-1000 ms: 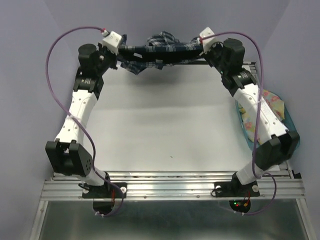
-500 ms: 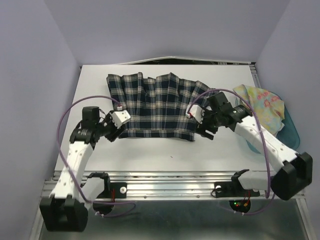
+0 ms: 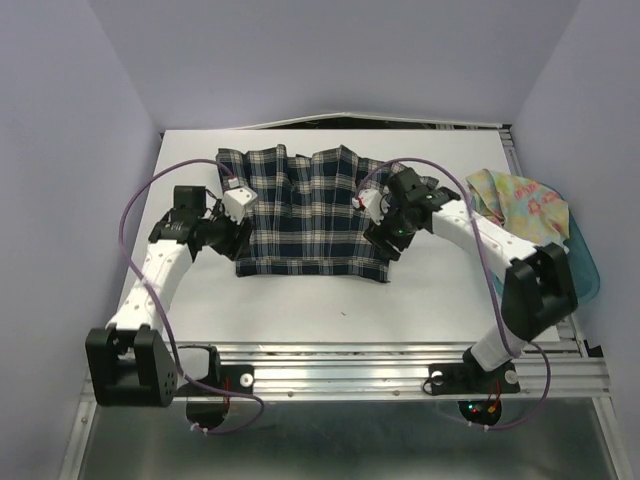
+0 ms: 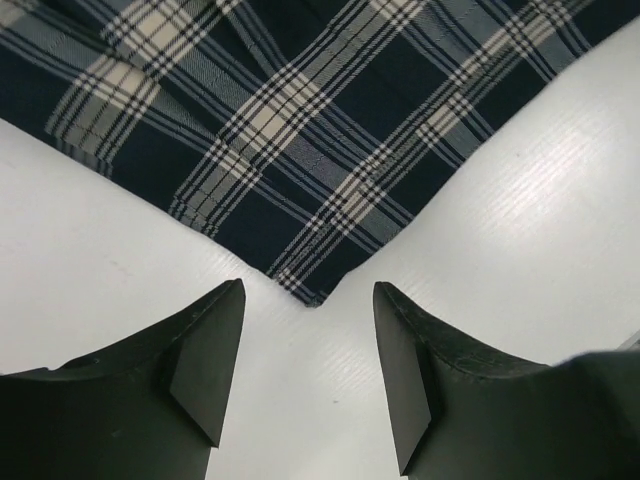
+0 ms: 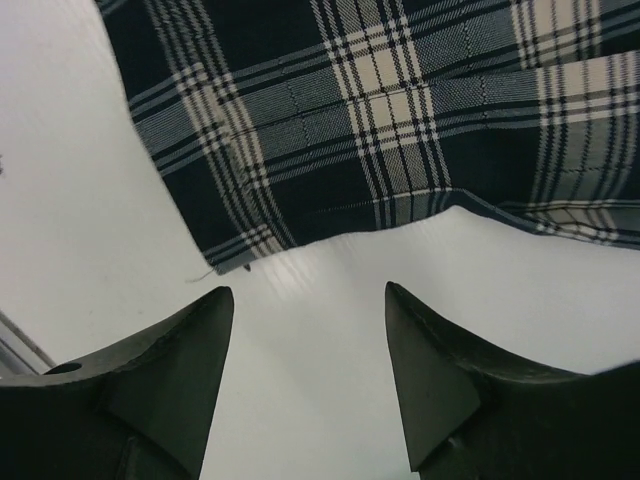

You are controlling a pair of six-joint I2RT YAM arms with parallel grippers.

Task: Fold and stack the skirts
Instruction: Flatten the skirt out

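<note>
The dark plaid skirt (image 3: 310, 210) lies spread flat on the white table (image 3: 300, 300). My left gripper (image 3: 234, 236) is open at the skirt's left edge. In the left wrist view a skirt corner (image 4: 312, 290) lies on the table just ahead of the open left gripper (image 4: 309, 288), with nothing between the fingers. My right gripper (image 3: 386, 238) is open at the skirt's right edge. The right wrist view shows the plaid hem (image 5: 380, 130) beyond the empty right gripper (image 5: 309, 290). The pastel floral skirt (image 3: 520, 203) lies bunched at the far right.
A translucent teal bin (image 3: 583, 262) sits at the table's right edge under the floral skirt. The right arm's elbow (image 3: 535, 290) stands beside it. Purple walls close in the left, back and right sides. A metal rail (image 3: 340, 375) runs along the near edge.
A second ago both grippers held the plaid skirt bunched up at the back. It now lies flat, both grippers have let go and opened, and both have moved well down and toward the near edge.
</note>
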